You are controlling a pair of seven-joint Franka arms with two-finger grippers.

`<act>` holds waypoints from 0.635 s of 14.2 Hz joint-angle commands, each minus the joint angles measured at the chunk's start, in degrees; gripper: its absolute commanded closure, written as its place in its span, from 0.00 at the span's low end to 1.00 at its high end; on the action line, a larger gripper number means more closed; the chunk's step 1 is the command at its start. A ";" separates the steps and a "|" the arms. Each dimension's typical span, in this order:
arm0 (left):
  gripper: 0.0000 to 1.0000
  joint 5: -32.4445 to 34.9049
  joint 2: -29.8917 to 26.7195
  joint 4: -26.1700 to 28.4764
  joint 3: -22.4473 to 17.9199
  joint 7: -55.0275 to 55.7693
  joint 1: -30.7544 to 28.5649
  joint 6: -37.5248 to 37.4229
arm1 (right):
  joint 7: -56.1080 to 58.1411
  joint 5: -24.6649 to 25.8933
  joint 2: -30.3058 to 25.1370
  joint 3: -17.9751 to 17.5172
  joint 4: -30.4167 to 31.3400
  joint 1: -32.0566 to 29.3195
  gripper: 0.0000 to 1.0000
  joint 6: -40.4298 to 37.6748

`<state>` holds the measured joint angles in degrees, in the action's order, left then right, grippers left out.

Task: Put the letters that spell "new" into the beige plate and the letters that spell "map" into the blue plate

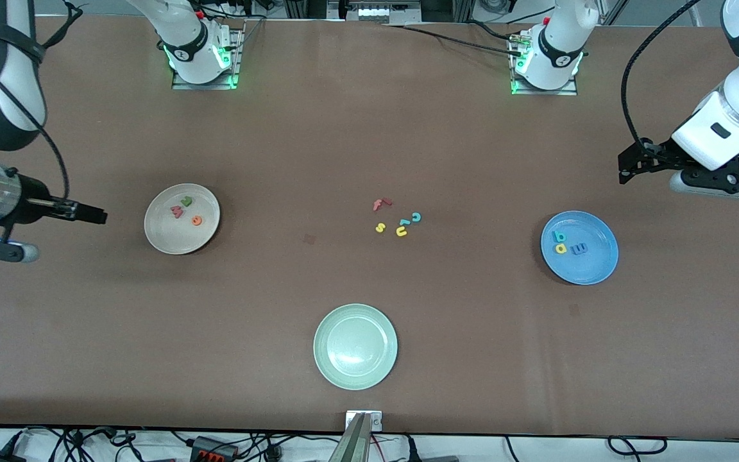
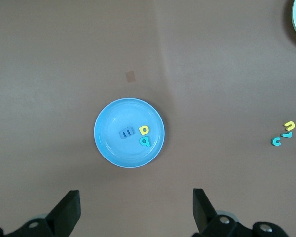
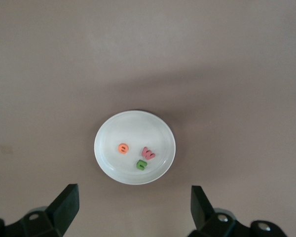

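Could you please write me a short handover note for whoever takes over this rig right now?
Left gripper: open, empty, up in the air over the blue plate.
Right gripper: open, empty, up in the air over the beige plate.
Beige plate holds the green n, the orange e and the pinkish-red w.
Blue plate holds the blue m, the teal a and the yellow p.
Leftover letters lie mid-table; the pale green plate, nearer the front camera, holds nothing.
Done: both words sorted. Left: nothing, as far as the pictures show.
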<state>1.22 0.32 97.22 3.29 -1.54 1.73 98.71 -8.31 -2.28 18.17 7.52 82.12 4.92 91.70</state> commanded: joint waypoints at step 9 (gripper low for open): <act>0.00 -1.13 0.12 -0.89 0.49 -0.66 -0.68 -1.24 | 6.88 1.40 -9.47 -5.41 -0.65 -7.99 0.00 -0.64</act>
<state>1.22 0.33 97.19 3.30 -1.54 1.70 98.62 -5.15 -1.89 9.51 3.57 79.67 -1.55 91.05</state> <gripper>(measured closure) 0.000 0.000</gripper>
